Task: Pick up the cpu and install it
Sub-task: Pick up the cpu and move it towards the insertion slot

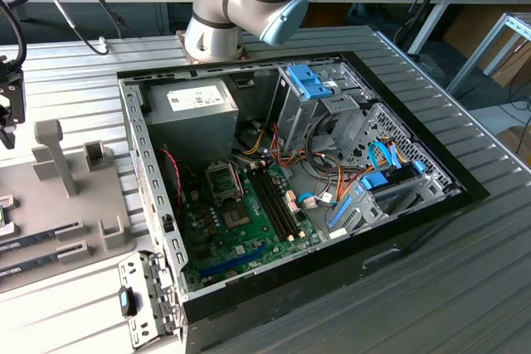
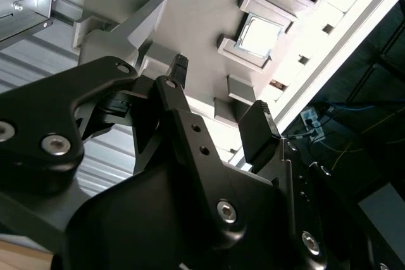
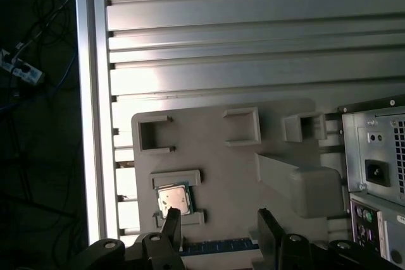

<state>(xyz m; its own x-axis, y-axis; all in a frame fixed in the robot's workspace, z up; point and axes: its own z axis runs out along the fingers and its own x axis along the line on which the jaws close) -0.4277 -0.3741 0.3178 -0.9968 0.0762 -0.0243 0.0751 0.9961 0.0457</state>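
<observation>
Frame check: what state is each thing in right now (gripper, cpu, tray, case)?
gripper: open, empty, hovering over the tray.
cpu: lying flat, seated in the tray, not gripped.
tray: flat beside the case, holding the cpu.
case: lying on its side, open.

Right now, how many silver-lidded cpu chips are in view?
1. The small square silver-lidded, green-rimmed cpu lies in a pocket of the grey fixture plate, near the open black gripper. The gripper may hide others.
</observation>
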